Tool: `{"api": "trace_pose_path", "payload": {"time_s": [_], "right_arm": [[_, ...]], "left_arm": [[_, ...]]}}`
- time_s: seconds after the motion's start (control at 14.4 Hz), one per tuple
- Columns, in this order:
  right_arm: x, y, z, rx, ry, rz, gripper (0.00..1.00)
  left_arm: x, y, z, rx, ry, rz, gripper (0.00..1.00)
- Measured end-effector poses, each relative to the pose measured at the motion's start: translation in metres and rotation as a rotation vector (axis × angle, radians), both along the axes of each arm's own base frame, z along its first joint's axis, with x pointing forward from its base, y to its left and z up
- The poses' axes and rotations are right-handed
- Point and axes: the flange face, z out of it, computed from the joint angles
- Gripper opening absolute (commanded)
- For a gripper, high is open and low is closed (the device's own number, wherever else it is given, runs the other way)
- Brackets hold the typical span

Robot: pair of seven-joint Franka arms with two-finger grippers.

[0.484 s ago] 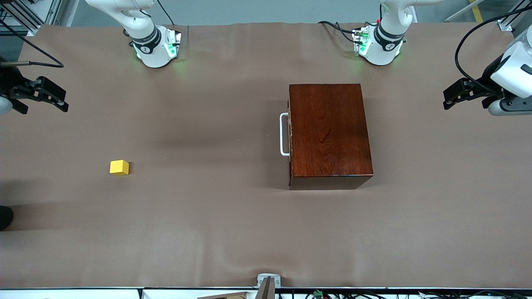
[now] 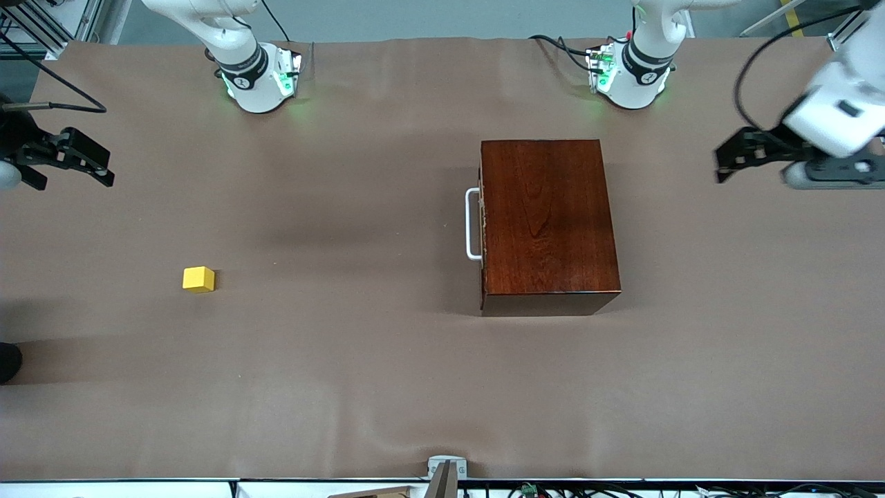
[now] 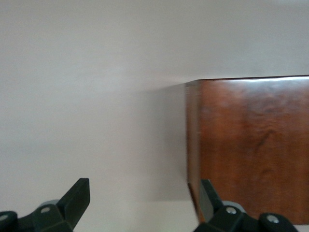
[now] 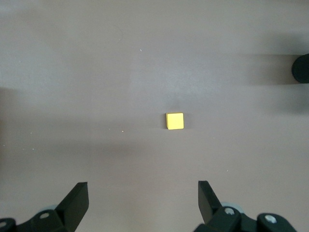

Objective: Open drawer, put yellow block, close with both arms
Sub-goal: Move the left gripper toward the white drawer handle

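One high camera, two wrist cameras

The front view looks down from high across the table (image 2: 387,387) at both arm bases. The left wrist view looks down close past its gripper (image 3: 142,203) onto the wooden box (image 3: 251,150), the right wrist view past its gripper (image 4: 142,203) onto the yellow block (image 4: 175,121); the front view shares both.

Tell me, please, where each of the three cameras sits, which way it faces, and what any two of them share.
Front view: high across the table, facing both arms' bases; shows the wooden box, the yellow block, the left gripper and the right gripper.
Left wrist view: on the left wrist, looking down past its open jaws at the box's corner.
Right wrist view: on the right wrist, looking down past open jaws at the block.
Shared: front and left wrist show the box; front and right wrist, the block.
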Motion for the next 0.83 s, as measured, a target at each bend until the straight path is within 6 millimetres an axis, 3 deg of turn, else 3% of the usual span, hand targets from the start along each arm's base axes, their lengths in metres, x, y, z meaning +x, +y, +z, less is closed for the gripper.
{"api": "trace_pose_path", "payload": {"time_s": [0.07, 0.21, 0.35, 0.48, 0.62, 0.83], "right_arm": [[0.000, 0.000, 0.000, 0.000, 0.000, 0.000, 1.00], [0.000, 0.000, -0.001, 0.000, 0.001, 0.000, 1.00], [0.000, 0.000, -0.001, 0.000, 0.002, 0.000, 1.00], [0.000, 0.000, -0.001, 0.000, 0.002, 0.000, 1.00], [0.000, 0.000, -0.001, 0.003, 0.002, 0.000, 1.00], [0.000, 0.000, -0.001, 0.007, 0.002, 0.000, 1.00]], "left_arm": [[-0.002, -0.038, -0.010, -0.004, 0.014, -0.039, 1.00], [-0.014, -0.142, -0.042, -0.007, 0.028, -0.063, 1.00], [-0.034, -0.251, -0.083, 0.023, -0.009, -0.026, 1.00], [-0.061, -0.347, -0.134, 0.026, -0.053, 0.008, 1.00], [-0.081, -0.408, -0.191, 0.023, -0.075, -0.018, 1.00], [-0.093, -0.441, -0.266, 0.130, -0.121, -0.059, 1.00]]}}
